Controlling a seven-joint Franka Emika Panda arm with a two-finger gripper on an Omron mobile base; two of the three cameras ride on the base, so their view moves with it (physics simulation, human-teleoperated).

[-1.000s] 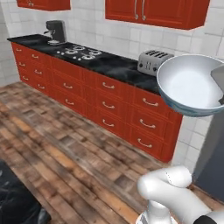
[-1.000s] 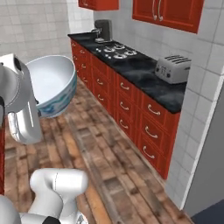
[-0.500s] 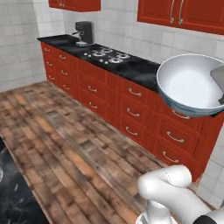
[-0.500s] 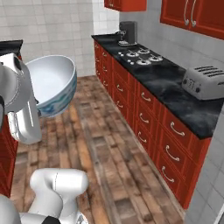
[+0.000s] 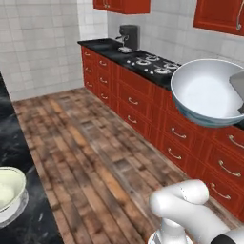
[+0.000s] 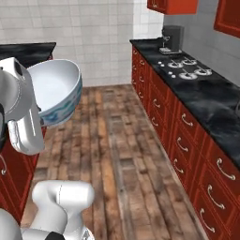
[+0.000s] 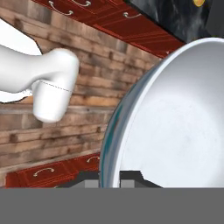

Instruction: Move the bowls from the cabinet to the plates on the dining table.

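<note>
The pincer (image 7: 109, 181) is clamping the rim of the white bowl (image 5: 207, 93), carrying it tilted high over the floor, likely heading toward the worktop (image 5: 33, 224) where the cream bowl (image 5: 8, 193) is sitting.

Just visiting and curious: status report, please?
Pincer shut on white bowl, carried high. Cream bowl already on dining table. Wooden floor ahead, nothing blocking.
</note>
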